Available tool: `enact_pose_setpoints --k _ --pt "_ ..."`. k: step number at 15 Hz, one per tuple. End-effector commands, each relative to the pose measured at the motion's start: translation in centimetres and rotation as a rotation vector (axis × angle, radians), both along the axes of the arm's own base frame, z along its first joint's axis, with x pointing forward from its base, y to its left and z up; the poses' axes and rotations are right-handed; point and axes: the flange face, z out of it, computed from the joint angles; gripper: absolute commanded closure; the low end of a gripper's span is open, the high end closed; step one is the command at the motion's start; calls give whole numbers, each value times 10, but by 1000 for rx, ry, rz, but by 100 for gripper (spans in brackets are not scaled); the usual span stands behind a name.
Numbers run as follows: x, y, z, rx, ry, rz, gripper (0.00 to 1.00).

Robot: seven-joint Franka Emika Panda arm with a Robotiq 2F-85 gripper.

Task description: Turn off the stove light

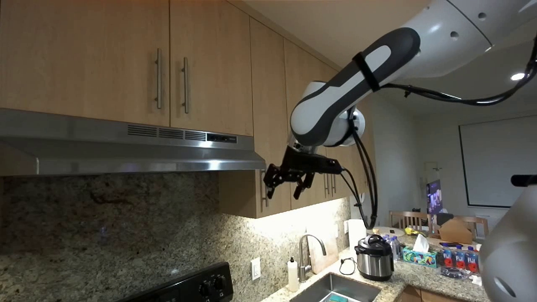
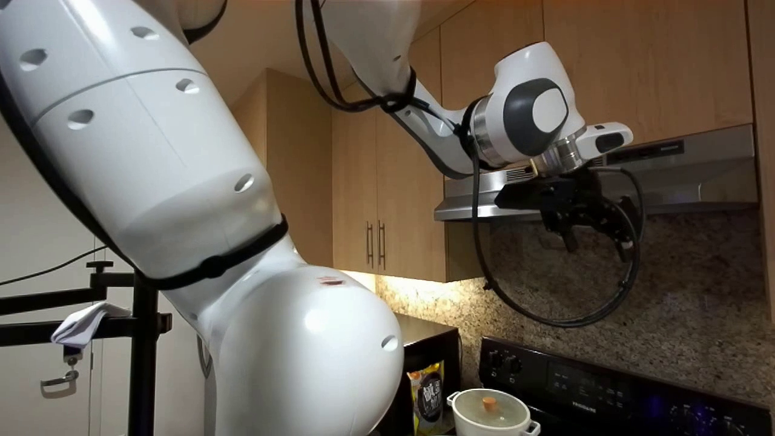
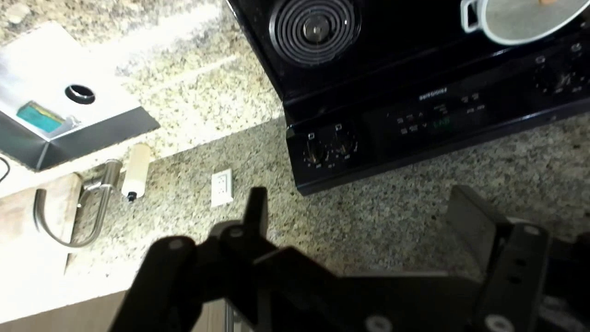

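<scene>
Pale-wood cabinets (image 1: 84,54) line the kitchen above a speckled granite bench (image 1: 421,277), brightly lit along its wall edge. A black coil-burner stove (image 3: 392,50) meets the bench's end edge. Above the stove is a brushed stainless-steel range hood (image 1: 126,154) with slatted vents (image 1: 171,134) and a slanting lower face. Its long axis lies level, parallel to the bench's wall edge; its front faces out into the room. The black two-fingered tool (image 1: 283,194) hangs near the hood, fingers (image 3: 256,210) well apart, pointing down, gripping nothing. On the hood's front, toward the end nearer the bench's end edge, sits a black rectangular control strip (image 1: 221,138).
</scene>
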Motion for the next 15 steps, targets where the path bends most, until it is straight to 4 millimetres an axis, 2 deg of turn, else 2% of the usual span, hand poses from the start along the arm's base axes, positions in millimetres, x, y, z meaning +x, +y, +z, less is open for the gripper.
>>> enact_pose_setpoints --k 1,2,3,6,15 --pt "-33 -23 -26 18 73 122 0" --pt "-39 -33 -34 10 96 139 0" --pt "-22 -24 -24 3 80 80 0" --pt "-33 -36 -34 3 98 107 0" --pt "-34 -34 -33 2 98 111 0"
